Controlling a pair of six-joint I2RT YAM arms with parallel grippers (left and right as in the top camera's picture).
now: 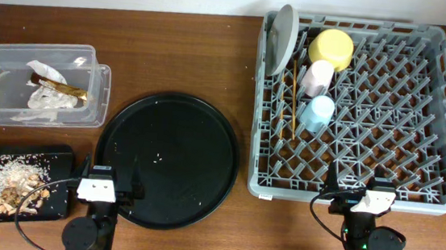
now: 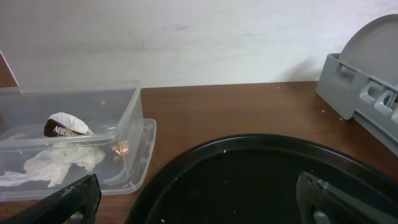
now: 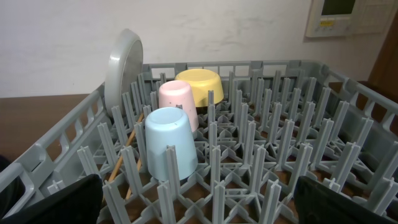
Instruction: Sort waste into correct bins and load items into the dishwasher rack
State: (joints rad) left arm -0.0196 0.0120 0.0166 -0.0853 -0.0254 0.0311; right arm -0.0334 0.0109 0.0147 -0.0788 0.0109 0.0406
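Note:
The grey dishwasher rack (image 1: 418, 118) holds the round grey-white plate (image 1: 281, 38) on edge, the yellow bowl (image 1: 332, 47), the pink cup (image 1: 318, 77), the light-blue cup (image 1: 317, 114) and the wooden chopsticks (image 1: 294, 99). The clear box (image 1: 1, 73) holds white tissues (image 1: 47, 97) and the brown wrapper (image 1: 60, 87). The flat black tray (image 1: 62, 155) holds food scraps (image 1: 7, 185). My left gripper (image 2: 199, 202) is open and empty over the round black tray's near edge. My right gripper (image 3: 199, 199) is open and empty at the rack's front edge.
The large round black tray (image 1: 167, 159) lies between the bins and the rack, with a few white crumbs on it. The clear box's lid (image 1: 100, 90) lies under its right side. A wall runs along the table's far edge.

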